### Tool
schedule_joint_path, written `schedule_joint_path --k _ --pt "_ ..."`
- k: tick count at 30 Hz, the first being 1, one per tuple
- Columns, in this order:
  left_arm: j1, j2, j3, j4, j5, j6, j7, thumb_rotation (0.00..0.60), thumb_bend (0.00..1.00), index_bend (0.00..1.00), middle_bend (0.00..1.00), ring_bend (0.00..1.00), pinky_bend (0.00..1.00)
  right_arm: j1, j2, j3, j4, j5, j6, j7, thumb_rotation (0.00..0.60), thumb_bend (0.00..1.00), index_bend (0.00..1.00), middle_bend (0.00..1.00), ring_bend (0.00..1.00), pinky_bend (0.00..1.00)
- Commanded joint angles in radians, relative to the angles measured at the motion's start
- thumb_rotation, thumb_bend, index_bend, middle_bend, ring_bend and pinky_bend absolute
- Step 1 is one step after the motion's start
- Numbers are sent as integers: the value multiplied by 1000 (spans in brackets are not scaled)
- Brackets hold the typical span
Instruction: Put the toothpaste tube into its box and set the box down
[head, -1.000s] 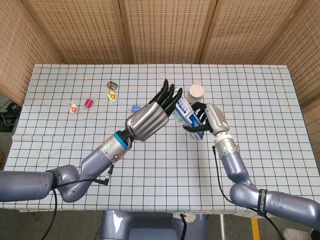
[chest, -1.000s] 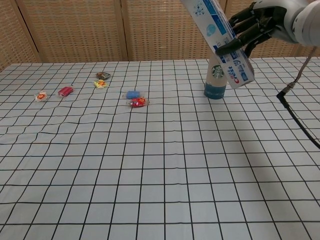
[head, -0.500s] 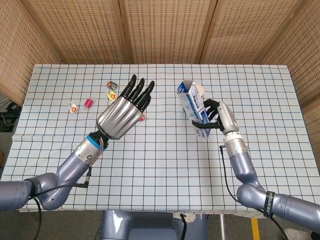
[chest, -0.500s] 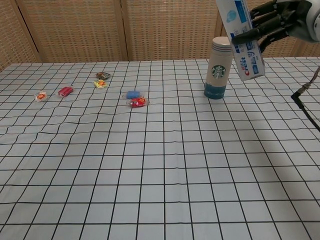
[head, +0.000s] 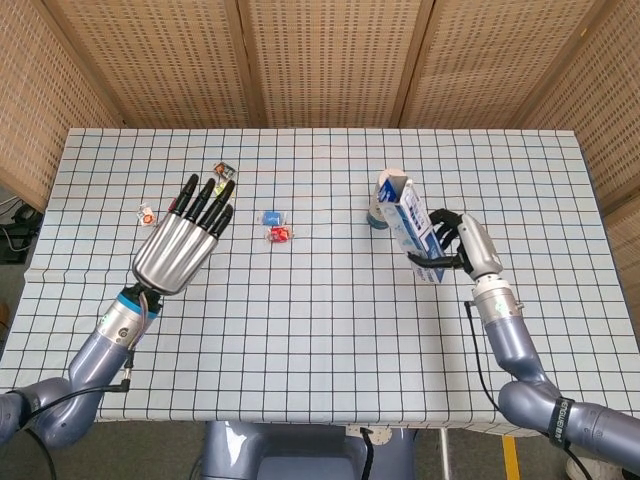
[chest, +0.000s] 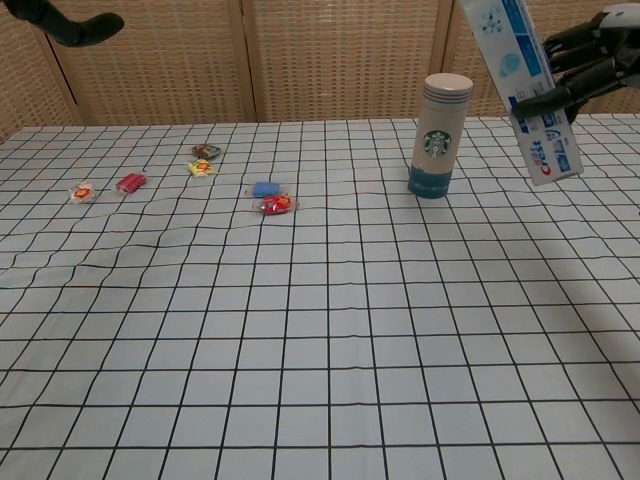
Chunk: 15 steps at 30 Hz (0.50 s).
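My right hand (head: 462, 245) grips a blue and white toothpaste box (head: 410, 225) and holds it tilted above the table's right side. In the chest view the toothpaste box (chest: 525, 85) hangs at the upper right with the right hand (chest: 590, 65) around it. Its upper end flap stands open in the head view. No toothpaste tube shows on its own. My left hand (head: 188, 240) hovers over the table's left side, fingers straight and apart, holding nothing. Only its fingertips (chest: 60, 22) show at the chest view's top left corner.
A coffee tumbler (chest: 438, 135) stands behind the box, partly hidden in the head view. A blue packet (head: 270, 217) and a red packet (head: 280, 234) lie mid-table. Several small wrapped sweets (head: 178, 206) are scattered at the far left on the checked tablecloth (head: 320, 340).
My left hand has pulled away from the box, back to the left side of the table. The right hand has carried the box rightward, past the tumbler.
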Motion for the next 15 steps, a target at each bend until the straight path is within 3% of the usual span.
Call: schedule_joint_path --k 1,5,15 --pt "47 -14 18 22 5 7 -53 600 443 254 84 120 134 -19 1 -68 53 -86 25 -72 600 330 764 561 574 619" --pt "108 -33 32 30 -13 1 -138 600 443 255 85 120 134 -39 -13 -142 121 -156 49 -155 600 331 764 561 574 619" --pt "205 -85 56 86 49 23 -221 600 443 267 94 125 134 -79 -67 -230 260 -235 105 -291 600 332 764 561 574 619"
